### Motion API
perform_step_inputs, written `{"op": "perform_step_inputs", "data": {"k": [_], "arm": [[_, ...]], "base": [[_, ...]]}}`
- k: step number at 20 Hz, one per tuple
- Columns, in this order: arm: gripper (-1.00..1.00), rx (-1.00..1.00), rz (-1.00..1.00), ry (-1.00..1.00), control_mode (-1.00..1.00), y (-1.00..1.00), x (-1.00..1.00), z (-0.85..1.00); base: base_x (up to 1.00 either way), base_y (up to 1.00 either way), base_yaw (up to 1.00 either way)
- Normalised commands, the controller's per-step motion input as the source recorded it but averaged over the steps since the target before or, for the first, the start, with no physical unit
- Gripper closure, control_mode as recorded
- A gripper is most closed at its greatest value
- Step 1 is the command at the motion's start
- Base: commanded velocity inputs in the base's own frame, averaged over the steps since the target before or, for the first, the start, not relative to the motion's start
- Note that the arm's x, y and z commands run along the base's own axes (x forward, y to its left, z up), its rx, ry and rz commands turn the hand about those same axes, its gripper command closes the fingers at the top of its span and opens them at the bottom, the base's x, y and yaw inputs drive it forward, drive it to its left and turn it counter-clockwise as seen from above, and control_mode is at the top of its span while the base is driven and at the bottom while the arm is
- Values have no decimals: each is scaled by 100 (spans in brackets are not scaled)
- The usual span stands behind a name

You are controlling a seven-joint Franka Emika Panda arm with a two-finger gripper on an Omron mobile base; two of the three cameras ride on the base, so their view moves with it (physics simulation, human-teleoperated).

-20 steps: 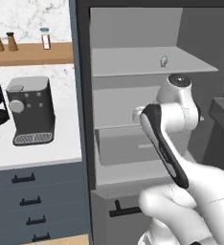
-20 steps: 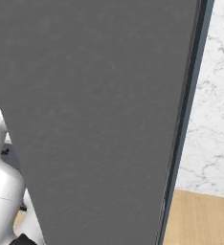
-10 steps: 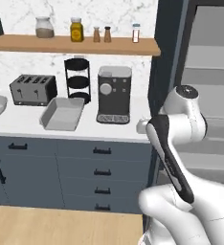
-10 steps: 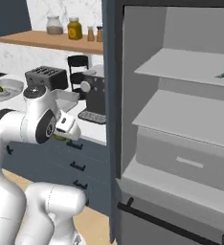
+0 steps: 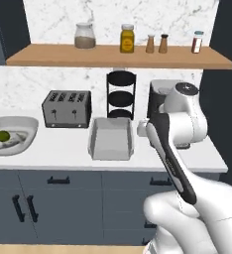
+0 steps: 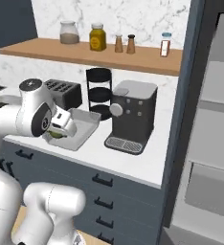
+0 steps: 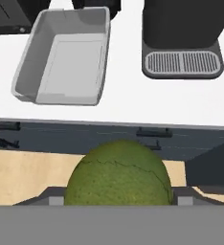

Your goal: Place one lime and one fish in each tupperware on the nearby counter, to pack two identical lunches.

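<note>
Yellowish-green and round, the rough-skinned lime (image 7: 118, 173) sits pinched between the tips of the two-finger gripper (image 6: 61, 125), bulging at the bottom of the hand view; the jaws stand wide because the fruit fills them. Ahead on the white counter (image 5: 58, 151) lies the empty light grey rectangular tupperware (image 5: 111, 139), between the dark slotted toaster (image 5: 67, 108) and the black coffee machine (image 6: 131, 116); a second lime (image 5: 3, 135) and a pale fish (image 5: 11, 144) already rest in the whiter tupperware (image 5: 24, 125) at far left. To do this step well, I judge the hand should be carried forward until the lime hangs squarely over the grey tub's floor, then lowered close before letting go, since a round fruit dropped from height may bounce or roll over the shallow wall. The white arm is folded, elbow high, forearm angled down, hand short of the counter's front edge.
</note>
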Motion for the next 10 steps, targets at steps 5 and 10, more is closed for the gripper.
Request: {"op": "perform_step_inputs", "data": {"k": [5,10], "arm": [[100,0,0,0,100,0,0,0],[100,-6,-9,4,-100,1,55,-28]], "base": [[38,91,-61],[18,22,-17]]}}
